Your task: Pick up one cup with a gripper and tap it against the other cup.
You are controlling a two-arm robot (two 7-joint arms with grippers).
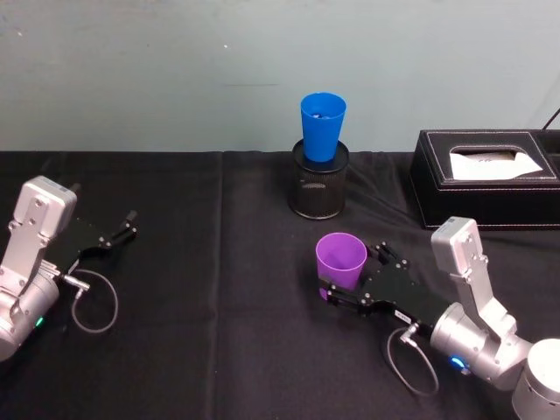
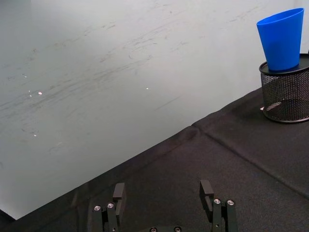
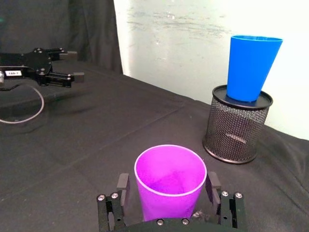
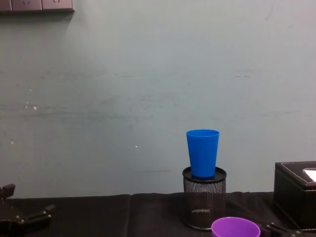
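The desk (image 1: 219, 306), draped in black cloth, carries a wire-mesh pen holder (image 1: 318, 188) at the back, a black tissue box (image 1: 486, 179) to its right, and an upright purple cup (image 1: 340, 260) nearer.

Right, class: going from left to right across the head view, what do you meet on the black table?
Left tool → blue cup on the mesh pen holder → tissue box.
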